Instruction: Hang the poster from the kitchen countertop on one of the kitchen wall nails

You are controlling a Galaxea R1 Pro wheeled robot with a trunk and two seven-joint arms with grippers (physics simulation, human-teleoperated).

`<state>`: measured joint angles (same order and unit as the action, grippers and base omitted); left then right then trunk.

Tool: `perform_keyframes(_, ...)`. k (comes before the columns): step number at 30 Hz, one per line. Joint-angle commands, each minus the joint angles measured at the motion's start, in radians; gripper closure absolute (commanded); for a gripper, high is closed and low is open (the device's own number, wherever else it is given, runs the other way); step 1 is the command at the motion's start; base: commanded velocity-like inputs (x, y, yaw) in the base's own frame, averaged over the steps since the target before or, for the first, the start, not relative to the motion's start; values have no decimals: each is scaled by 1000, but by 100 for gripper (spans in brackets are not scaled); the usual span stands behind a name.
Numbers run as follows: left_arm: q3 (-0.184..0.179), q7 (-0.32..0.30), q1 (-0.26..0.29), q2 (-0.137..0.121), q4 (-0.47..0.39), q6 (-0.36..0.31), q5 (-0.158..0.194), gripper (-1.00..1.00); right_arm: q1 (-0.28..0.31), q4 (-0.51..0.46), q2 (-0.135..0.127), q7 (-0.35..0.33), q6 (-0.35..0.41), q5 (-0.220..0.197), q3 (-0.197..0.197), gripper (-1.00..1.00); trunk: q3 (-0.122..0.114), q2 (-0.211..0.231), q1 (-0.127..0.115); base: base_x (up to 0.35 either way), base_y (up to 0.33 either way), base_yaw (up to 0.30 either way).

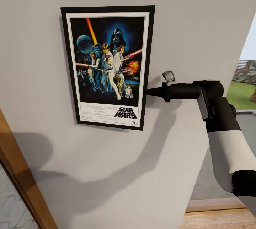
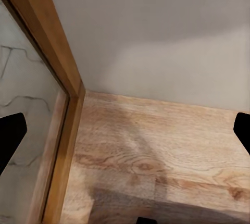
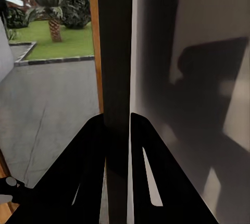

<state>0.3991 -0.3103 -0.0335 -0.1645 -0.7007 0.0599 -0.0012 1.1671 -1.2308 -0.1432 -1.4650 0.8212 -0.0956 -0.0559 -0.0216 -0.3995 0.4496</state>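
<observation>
The poster (image 1: 108, 67) lies flat and upright against the off-white wall (image 1: 199, 19), its black frame looking skewed, narrower toward the bottom. My right gripper (image 1: 148, 92) reaches in from the right and is shut on the lower part of the frame's right edge. In the right wrist view that edge is a dark strip (image 3: 115, 52) pinched between the two black fingers (image 3: 88, 172). No wall nail is visible; any behind the poster is hidden. The countertop is out of view. My left gripper (image 2: 126, 133) hangs open over the wood floor, holding nothing.
A wooden door frame (image 1: 21, 175) slants across the lower left, with a marbled pane (image 2: 21, 88) beside it. Right of the wall's end, an opening (image 1: 245, 90) looks out on grass and paving. Wood floor (image 2: 156, 151) runs along the wall's foot.
</observation>
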Motion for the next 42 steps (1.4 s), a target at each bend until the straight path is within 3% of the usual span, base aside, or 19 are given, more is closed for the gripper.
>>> perform_keyframes(1, 3, -6, 0, 0, 0, 1, 0, -100, 0, 1, -1, -1, 13, -7, -2, 100, 0, -1, 0, 0, 6, 0)
perform_keyframes(42, 3, -6, 0, 0, 0, 1, 0, -100, 0, 1, -1, -1, 13, -7, -1, 100, 0, -1, 0, 0, 0, 0)
